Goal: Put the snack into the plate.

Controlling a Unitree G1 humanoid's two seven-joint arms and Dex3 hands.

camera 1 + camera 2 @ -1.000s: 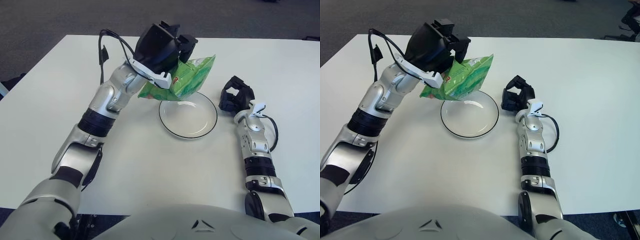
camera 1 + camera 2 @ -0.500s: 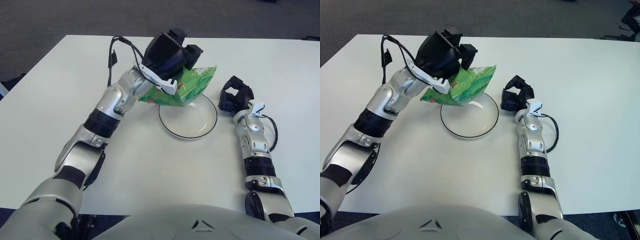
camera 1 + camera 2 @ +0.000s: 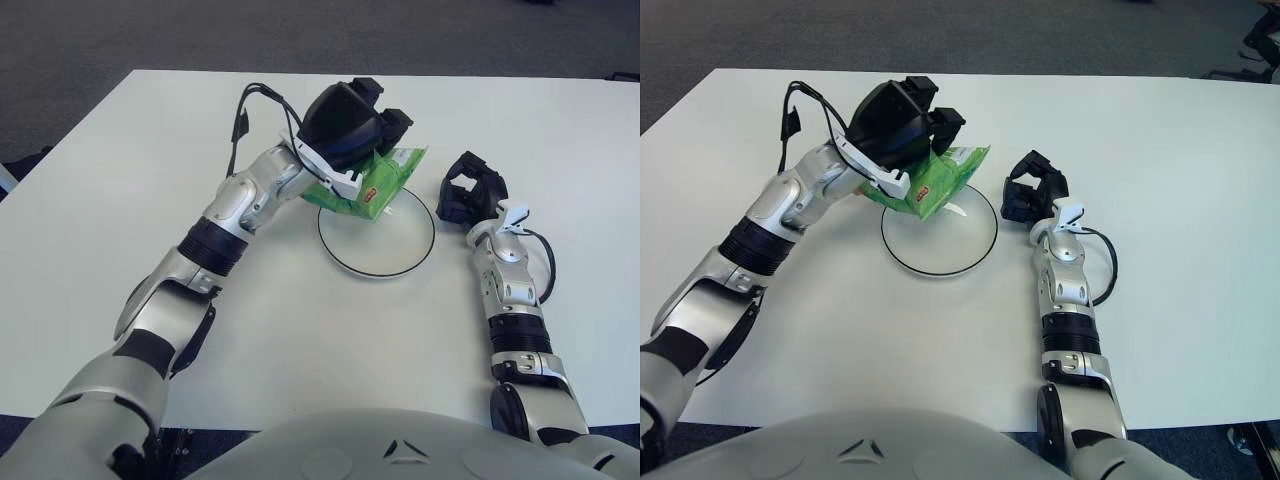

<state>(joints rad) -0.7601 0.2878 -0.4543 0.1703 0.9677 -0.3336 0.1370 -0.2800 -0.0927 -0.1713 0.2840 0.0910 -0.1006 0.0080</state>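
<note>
A green snack bag hangs tilted over the far rim of the white plate, which has a dark edge and sits on the white table. My left hand is shut on the bag's upper left part, with its black fingers wrapped over the top. The bag's lower edge is at or just above the plate's far edge; I cannot tell if they touch. My right hand shows just to the right of the plate, its fingers curled and holding nothing.
The white table stretches wide on the left and behind the plate. A black cable loops off my left wrist. Dark floor lies beyond the table's far edge.
My left hand has moved right and down with the snack bag, bringing it from above and behind the plate's far rim to lower over its far part. The right hand has not moved.
</note>
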